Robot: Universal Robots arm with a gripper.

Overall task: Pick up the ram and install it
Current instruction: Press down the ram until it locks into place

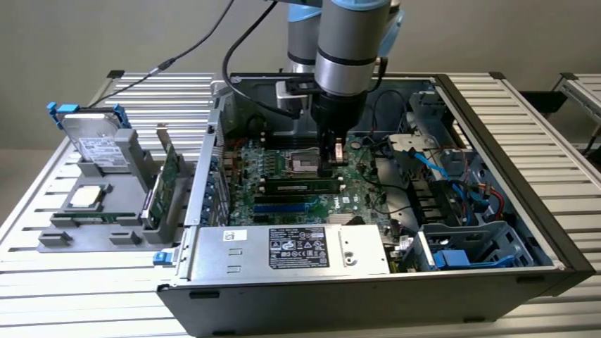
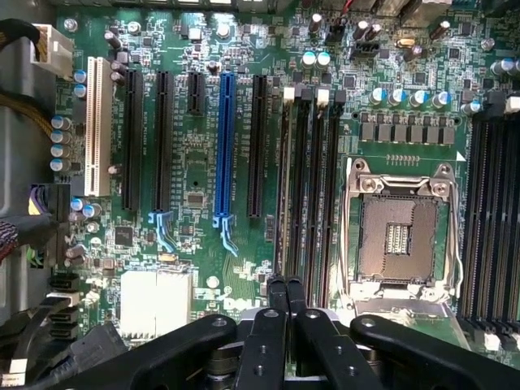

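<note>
Your end effector (image 1: 329,165) is closed with its fingers (image 2: 276,301) pressed together, low over the motherboard (image 1: 281,151). The ram (image 1: 300,187) lies seated in its slot just beside the fingertips, toward the near side.

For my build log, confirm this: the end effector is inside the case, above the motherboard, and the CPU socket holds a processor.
Not right. The wrist view shows the CPU socket empty, its contacts bare. The rest stands: the end effector is inside the case, above the motherboard.
</note>
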